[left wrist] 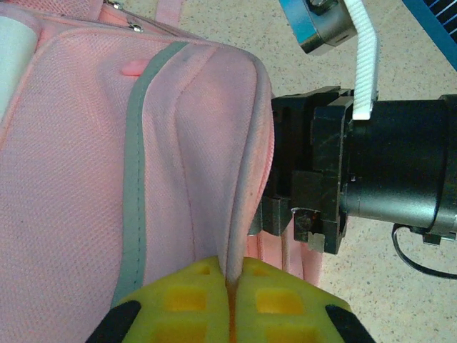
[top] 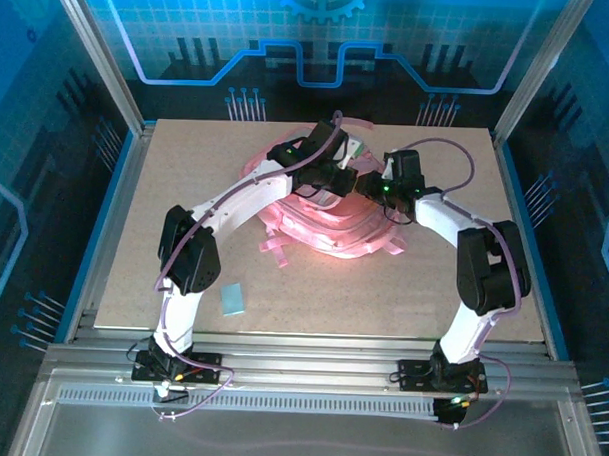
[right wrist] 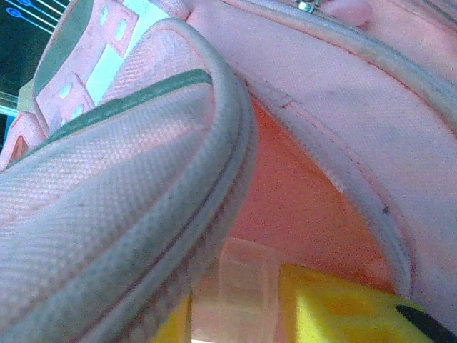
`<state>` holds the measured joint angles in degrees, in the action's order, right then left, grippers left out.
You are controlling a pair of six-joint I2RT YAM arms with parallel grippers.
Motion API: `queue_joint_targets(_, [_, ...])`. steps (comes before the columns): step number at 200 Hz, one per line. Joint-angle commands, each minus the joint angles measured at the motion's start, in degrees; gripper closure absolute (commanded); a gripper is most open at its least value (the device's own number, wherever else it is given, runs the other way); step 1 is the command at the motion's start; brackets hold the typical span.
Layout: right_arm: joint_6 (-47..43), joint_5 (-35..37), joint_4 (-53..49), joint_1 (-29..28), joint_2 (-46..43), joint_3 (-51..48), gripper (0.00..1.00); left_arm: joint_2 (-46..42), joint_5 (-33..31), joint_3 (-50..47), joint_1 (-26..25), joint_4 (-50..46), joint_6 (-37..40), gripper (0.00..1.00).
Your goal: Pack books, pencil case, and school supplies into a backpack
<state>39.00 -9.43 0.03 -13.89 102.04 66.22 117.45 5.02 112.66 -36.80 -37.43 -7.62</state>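
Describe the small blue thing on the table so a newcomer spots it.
On the tan table, look at the near-left part, beside the left arm and its dark elbow. A pale blue flat rectangle lies there by itself. It is small, flat and blue, apart from the big pink backpack at the centre.

i see a pale speckled tabletop (top: pixel 362 300) boxed in by an aluminium frame (top: pixel 310 360), with slanted metal posts (top: pixel 100 61) rising at the far corners. behind it, a blue-lit backdrop (top: pixel 321 38) shows a gear shape and circuit-like lines. a grey metal shelf (top: pixel 277 437) lies nearest me.
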Motion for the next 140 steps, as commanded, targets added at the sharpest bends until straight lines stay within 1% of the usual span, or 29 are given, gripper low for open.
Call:
queue_joint_targets(1, [-1.1, 1.2, 2.8, -0.6, 0.8, 2.2, 0.53, -3.8, 4.9, -0.6, -1.6, 1.8, 0.7, 1.00])
queue_joint_targets(19, [-1.8, 1.3, 1.6, -0.4, -2.2, 1.4, 0.43, -4.1, 2.7, -2.3, -1.6, 2.0, 1.3, 1.00])
queue_joint_targets(43, [-3.0, 1.2, -2.7, -0.1, -7.2, 0.3, 0.36, -4.1, -1.1, -4.6, -1.5, 2.0, 1.2, 1.00])
queue_joint_targets(68, [-5.0, 0.8, -7.1, 0.3, -12.4, -1.7, 0.30, -4.9, -3.7, -7.2, -1.6, 2.2, -0.5, 1.00])
queue_joint_targets(81, [-6.1, 0.7, -9.6, 0.6, -14.8, -2.6, 0.28, -5.9, -4.6, -8.7, -1.5, 2.4, -1.5, 0.92])
queue_joint_targets(96, [-7.5, 0.7, -12.2, 1.1, -17.3, -3.7, 0.27, -7.3, -5.9, -9.9, -1.5, 1.9, -3.1, 0.70])
queue_joint_targets(109, [-8.9, 0.3, -14.6, 1.5, -18.9, -4.2, 0.24, -9.0, -7.1, -11.3, -1.5, 1.1, -4.5, 0.64])
queue_joint_targets(117, [-9.9, -0.5, -16.2, 1.8, -19.6, -4.3, 0.23, -10.2, -7.6, -12.6, -1.5, 1.1, -5.3, 0.58])
queue_joint_targets(140, [-12.0, -2.9, -19.9, 2.9, -20.4, -4.3, 0.22, -13.0, -7.6, -15.8, -1.6, 0.8, -7.3, 0.55])
